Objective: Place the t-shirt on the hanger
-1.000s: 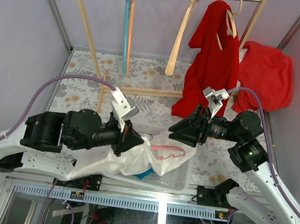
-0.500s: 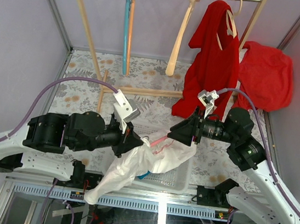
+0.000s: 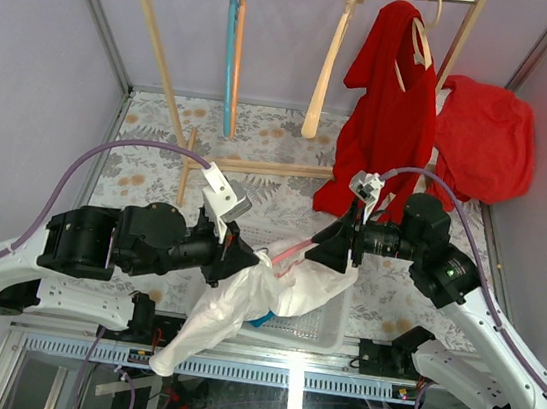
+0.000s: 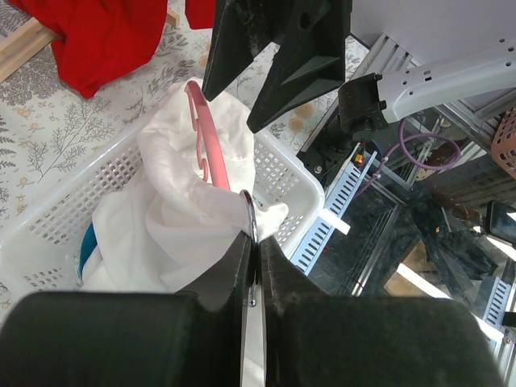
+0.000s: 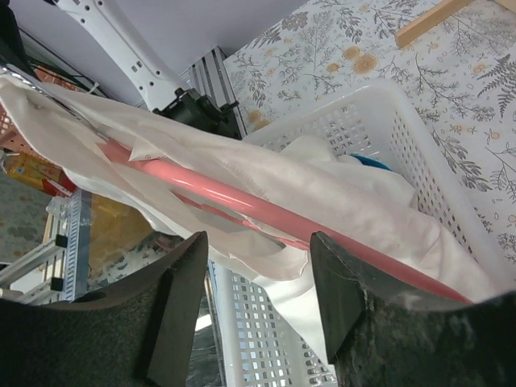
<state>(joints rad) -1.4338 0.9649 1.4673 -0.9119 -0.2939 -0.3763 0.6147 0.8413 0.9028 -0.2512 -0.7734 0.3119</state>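
The white t-shirt (image 3: 272,290) hangs draped over the pink hanger (image 3: 287,255) above the white basket (image 3: 333,328), its tail trailing down over the front edge. My left gripper (image 3: 246,256) is shut on the hanger's metal hook (image 4: 251,222); the pink arm (image 4: 203,137) and shirt (image 4: 161,226) show beyond it. My right gripper (image 3: 333,251) is open, its fingers on either side of the shirt edge and the pink arm (image 5: 266,211), holding nothing. The shirt (image 5: 339,201) covers most of the hanger.
A wooden rack (image 3: 166,100) at the back carries a light blue hanger (image 3: 230,58), a beige wooden hanger (image 3: 325,80) and a red garment (image 3: 387,109). Another red garment (image 3: 484,136) lies at the right. A blue cloth (image 3: 261,318) lies in the basket.
My right gripper has moved down toward the shirt and hanger. The shirt has stayed at about the same place on the hanger, its tail now hanging lower over the front edge.
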